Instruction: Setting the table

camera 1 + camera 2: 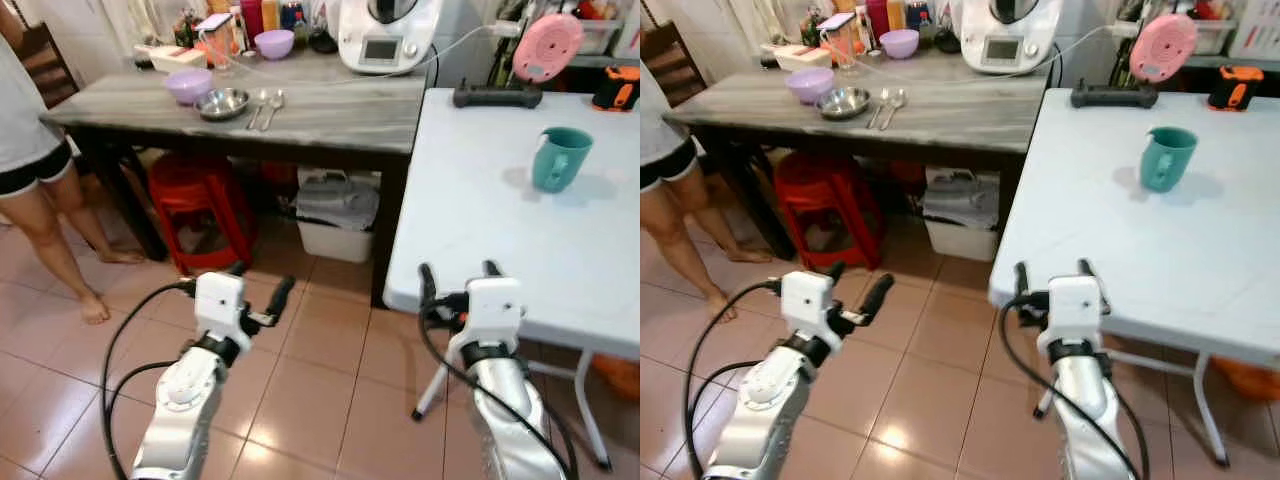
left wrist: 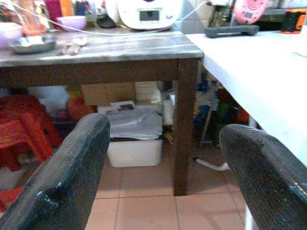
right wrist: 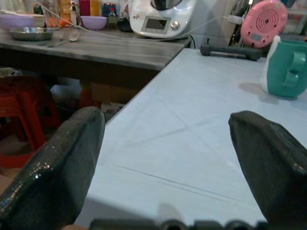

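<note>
On the grey wooden table (image 1: 340,118) ahead stand a purple bowl (image 1: 189,84), a steel bowl (image 1: 222,103) and two spoons (image 1: 265,106). A second purple bowl (image 1: 274,43) sits further back. A teal mug (image 1: 560,158) stands on the white table (image 1: 470,230) to my right. My left gripper (image 1: 261,276) hangs open over the tiled floor, short of the grey table, with nothing between its fingers. My right gripper (image 1: 458,270) is open and bare at the white table's near edge; the mug (image 3: 287,69) is well beyond it.
A person (image 1: 40,180) stands barefoot at the far left beside the grey table. Red stools (image 1: 200,205) and a white bin (image 1: 335,218) sit under it. A white kitchen machine (image 1: 385,35), a black bar (image 1: 497,96) and a pink gadget (image 1: 548,45) line the back.
</note>
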Controlling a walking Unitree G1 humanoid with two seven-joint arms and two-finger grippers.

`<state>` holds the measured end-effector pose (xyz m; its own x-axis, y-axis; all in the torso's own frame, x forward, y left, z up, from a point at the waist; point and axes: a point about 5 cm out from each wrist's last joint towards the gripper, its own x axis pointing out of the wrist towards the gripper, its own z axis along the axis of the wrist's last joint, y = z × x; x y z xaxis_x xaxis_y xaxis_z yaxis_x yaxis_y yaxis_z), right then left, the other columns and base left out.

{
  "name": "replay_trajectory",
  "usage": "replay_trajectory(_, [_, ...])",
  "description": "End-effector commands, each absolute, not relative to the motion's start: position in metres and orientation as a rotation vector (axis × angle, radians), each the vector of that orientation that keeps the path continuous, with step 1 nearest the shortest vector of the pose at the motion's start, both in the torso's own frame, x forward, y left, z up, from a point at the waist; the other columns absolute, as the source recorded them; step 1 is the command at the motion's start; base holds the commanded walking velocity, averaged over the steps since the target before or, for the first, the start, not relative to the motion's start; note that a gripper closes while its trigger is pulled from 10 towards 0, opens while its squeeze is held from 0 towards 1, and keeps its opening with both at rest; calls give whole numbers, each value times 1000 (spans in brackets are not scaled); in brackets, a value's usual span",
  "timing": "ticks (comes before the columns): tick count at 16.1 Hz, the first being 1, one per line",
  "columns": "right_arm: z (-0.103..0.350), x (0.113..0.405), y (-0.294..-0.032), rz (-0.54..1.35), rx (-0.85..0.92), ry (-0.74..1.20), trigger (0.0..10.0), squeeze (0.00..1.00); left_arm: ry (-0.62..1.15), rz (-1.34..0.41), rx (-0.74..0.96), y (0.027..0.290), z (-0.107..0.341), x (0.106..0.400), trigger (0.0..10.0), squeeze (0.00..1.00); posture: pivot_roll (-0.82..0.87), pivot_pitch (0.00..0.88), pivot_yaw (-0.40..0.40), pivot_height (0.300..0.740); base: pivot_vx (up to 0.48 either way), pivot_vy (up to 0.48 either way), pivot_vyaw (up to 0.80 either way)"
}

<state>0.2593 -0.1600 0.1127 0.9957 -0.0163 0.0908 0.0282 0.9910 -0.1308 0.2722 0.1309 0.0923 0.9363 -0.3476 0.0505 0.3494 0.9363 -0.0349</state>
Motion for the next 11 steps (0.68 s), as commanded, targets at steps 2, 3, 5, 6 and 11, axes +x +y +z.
replay_trajectory(2, [115,260,-164,-31,-136,-96,10000,0,-55,-358,-45,129,95,273,10000,0,-106,21,106,740,0,-384,0])
replay_trajectory(3, [115,260,-164,-30,-137,-96,10000,0,-55,-360,-44,128,95,273,10000,0,-108,21,106,740,0,-382,0])
replay_trajectory(5, [114,260,-164,-30,-138,-96,10000,0,-51,-359,-38,130,94,272,10000,0,-107,21,106,740,0,-382,0])
replay_trajectory(6, [115,260,-164,-31,-139,-96,10000,0,-49,-359,-35,131,93,272,10000,0,-107,21,106,740,0,-382,0])
replay_trajectory(11, [115,261,-163,-25,-138,-98,10000,0,-49,-361,-33,130,93,272,10000,0,-104,15,103,740,0,-363,0])
